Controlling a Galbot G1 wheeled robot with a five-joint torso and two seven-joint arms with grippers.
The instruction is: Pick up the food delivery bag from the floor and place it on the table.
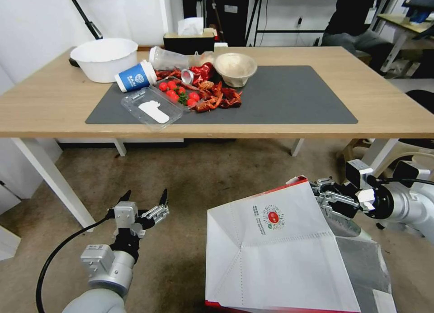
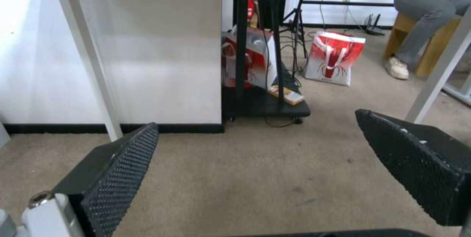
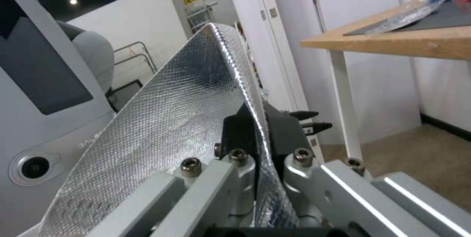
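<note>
While the left gripper (image 1: 143, 199) is hanging low over the floor (image 1: 190, 186) with its two fingers (image 2: 115, 178) spread wide and nothing between them, the real action is happening further right. One food delivery bag (image 1: 275, 254) is sitting in front of the bench (image 1: 54, 100), down low between the two arms, tilting with its white logo side facing up and its red-edged top rim pointing toward the bench and to the right; can't tell if its base is touching the carpet. At that rim, the right gripper (image 1: 323, 193) is clenching its fingers (image 3: 235, 134) on the foil-lined wall (image 3: 162, 119), one finger on each side. Up on the bench I'm counting one dark mat (image 1: 289, 96), two bowls, one blue-and-white cup (image 1: 134, 77), one clear tray and a pile of red food scraps.
</note>
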